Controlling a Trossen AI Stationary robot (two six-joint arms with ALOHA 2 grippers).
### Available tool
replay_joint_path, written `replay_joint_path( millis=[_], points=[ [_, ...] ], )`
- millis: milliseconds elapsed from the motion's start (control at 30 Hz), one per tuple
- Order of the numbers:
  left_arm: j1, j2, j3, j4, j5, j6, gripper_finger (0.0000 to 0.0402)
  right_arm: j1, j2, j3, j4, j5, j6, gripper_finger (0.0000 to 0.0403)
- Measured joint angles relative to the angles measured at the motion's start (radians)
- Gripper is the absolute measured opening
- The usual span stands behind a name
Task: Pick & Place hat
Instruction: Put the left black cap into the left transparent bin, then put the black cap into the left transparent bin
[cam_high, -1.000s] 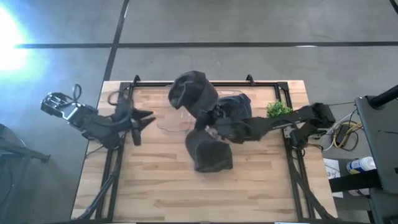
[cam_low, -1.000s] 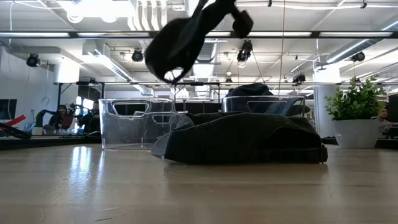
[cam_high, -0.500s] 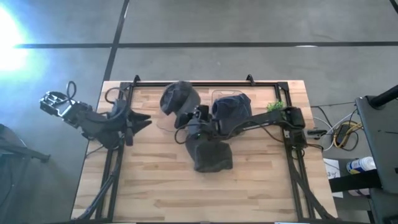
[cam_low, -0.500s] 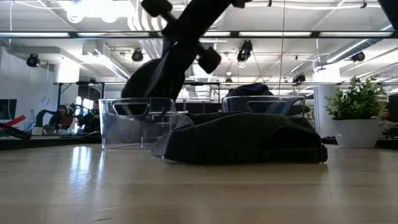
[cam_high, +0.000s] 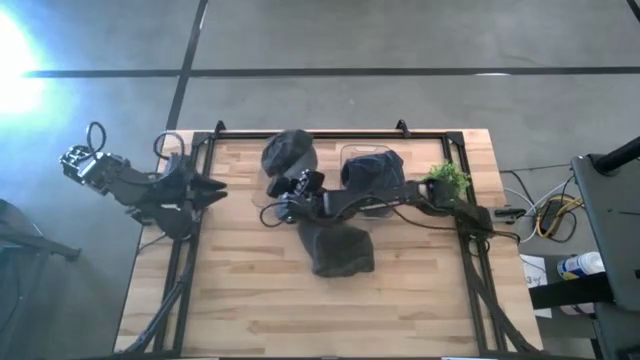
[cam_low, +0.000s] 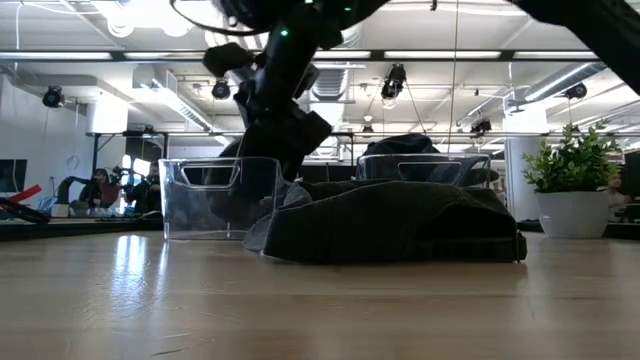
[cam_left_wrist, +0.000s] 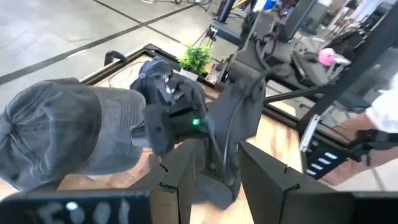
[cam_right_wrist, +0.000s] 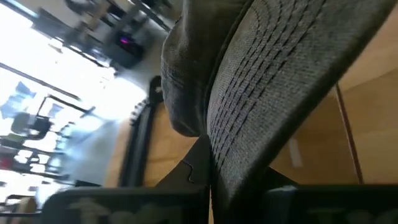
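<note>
The wooden table (cam_high: 240, 300) carries a clear bin (cam_low: 215, 197) at its far left-centre, into which the right gripper (cam_high: 285, 203), reaching across and clamped on the brim of the grey cap (cam_high: 288, 152), lowers it crown-first, while the left gripper (cam_high: 213, 187) waits apart, fingers spread.

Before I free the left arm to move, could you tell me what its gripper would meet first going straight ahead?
Probably the right gripper, which holds the grey cap dead ahead of the left gripper; depth is unclear.
</note>
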Motion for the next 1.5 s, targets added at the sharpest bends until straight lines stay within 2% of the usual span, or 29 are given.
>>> replay_joint_path(
  millis=[200, 367, 500, 767, 867, 1000, 1200, 1300, 1400, 1500],
  points=[
    [0.0, -0.04, 0.001, -0.011, 0.019, 0.005, 0.0117, -0.003, 0.11, 0.225, -0.318, -0.002, 0.162, 0.0013],
    [0.0, -0.041, 0.0, -0.052, 0.029, 0.004, 0.0117, -0.017, 0.174, 0.322, -0.328, -0.025, 0.18, 0.0013],
    [0.0, -0.038, 0.0, -0.069, 0.028, 0.01, 0.0117, -0.036, 0.193, 0.347, -0.325, -0.078, 0.199, 0.0022],
    [0.0, -0.035, 0.0, -0.077, 0.036, 0.047, 0.0117, -0.044, 0.195, 0.336, -0.322, -0.165, 0.172, 0.0103],
    [0.0, -0.035, 0.0, -0.077, 0.034, 0.063, 0.0117, -0.044, 0.195, 0.342, -0.321, -0.276, 0.105, 0.0135],
    [0.0, -0.035, 0.0, -0.076, 0.016, 0.09, 0.0117, -0.046, 0.195, 0.368, -0.29, -0.536, 0.003, 0.0165],
    [0.0, -0.035, 0.0, -0.078, -0.013, 0.121, 0.0117, -0.046, 0.163, 0.397, -0.318, -0.812, -0.212, 0.0179],
    [0.0, -0.035, 0.0, -0.083, -0.014, 0.123, 0.0117, -0.043, 0.123, 0.397, -0.417, -0.964, -0.305, 0.018],
    [0.0, -0.035, 0.0, -0.084, -0.014, 0.111, 0.0117, -0.023, 0.073, 0.398, -0.525, -0.979, -0.394, 0.018],
    [0.0, -0.034, -0.002, -0.083, -0.015, 0.099, 0.0117, 0.005, -0.004, 0.398, -0.649, -0.881, -0.49, 0.018]
  ],
)
